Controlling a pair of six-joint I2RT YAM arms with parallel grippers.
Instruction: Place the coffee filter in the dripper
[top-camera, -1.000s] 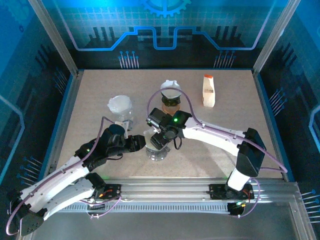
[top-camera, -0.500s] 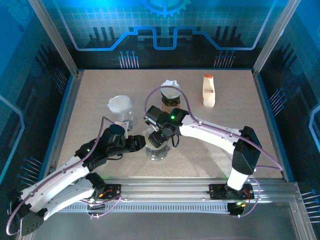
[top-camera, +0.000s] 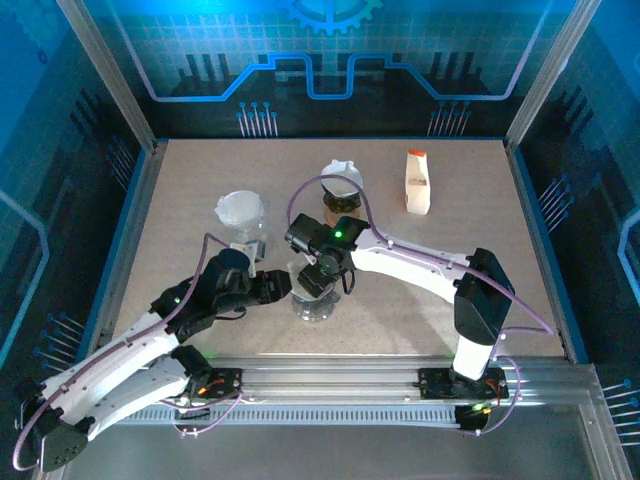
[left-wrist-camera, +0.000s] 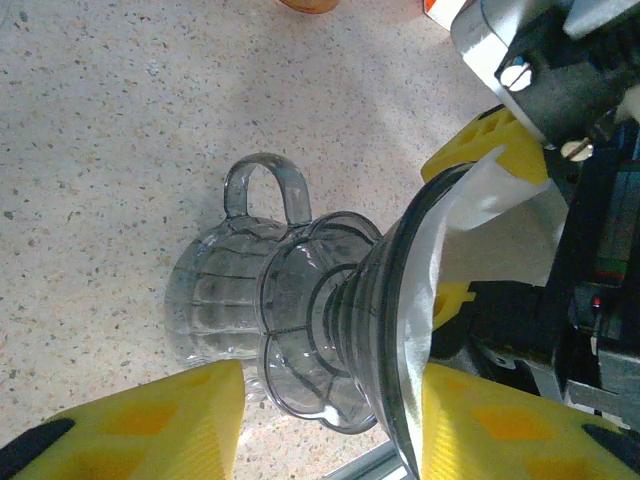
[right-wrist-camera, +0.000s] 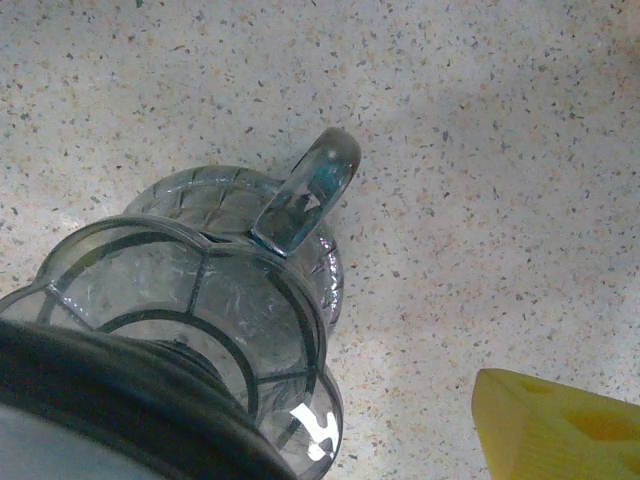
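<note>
The right arm's elbow has swung inward; the right gripper (left-wrist-camera: 468, 225), jaws wide, straddles the coffee filter (left-wrist-camera: 500, 235), half-seated in the dripper (left-wrist-camera: 300, 330) beneath it, though whether it grips the paper is unclear. The left gripper (left-wrist-camera: 330, 425), half open, is beside the dripper, likely steadying it.

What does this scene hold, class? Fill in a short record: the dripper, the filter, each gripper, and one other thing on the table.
dripper: clear, on a glass jug with a handle
filter: white paper, partly inside the dripper's cone
left gripper: half open beside the dripper
right gripper: fingers apart at the filter; grip unclear
other thing: white carton with orange cap, far side
</note>
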